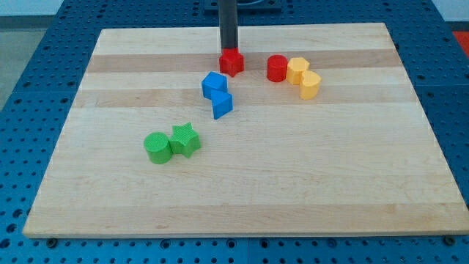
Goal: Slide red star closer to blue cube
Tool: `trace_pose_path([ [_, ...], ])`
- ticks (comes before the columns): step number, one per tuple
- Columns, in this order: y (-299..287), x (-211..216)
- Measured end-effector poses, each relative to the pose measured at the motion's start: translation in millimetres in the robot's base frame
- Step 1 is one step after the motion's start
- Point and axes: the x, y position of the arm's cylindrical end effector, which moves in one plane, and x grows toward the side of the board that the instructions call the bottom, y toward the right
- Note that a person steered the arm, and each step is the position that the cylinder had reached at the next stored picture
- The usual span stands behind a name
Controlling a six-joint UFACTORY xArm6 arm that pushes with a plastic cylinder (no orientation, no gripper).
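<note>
While my tip [229, 50] touches red star [231, 62] from above, blue cube [214, 84] just below-left, no fingers visible

Red star [231, 61] lies just up-right of blue cube [214, 84], nearly touching.

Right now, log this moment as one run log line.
my tip: at red star, top side | red star: just above-right of blue cube, small gap | status: push underway, not touching

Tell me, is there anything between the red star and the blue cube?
No. In the camera view only a thin strip of bare board separates the red star from the blue cube. My tip is behind the star.
</note>
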Motion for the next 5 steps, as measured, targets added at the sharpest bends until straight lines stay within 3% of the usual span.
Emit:
trace_pose_path([
  [5, -33, 42],
])
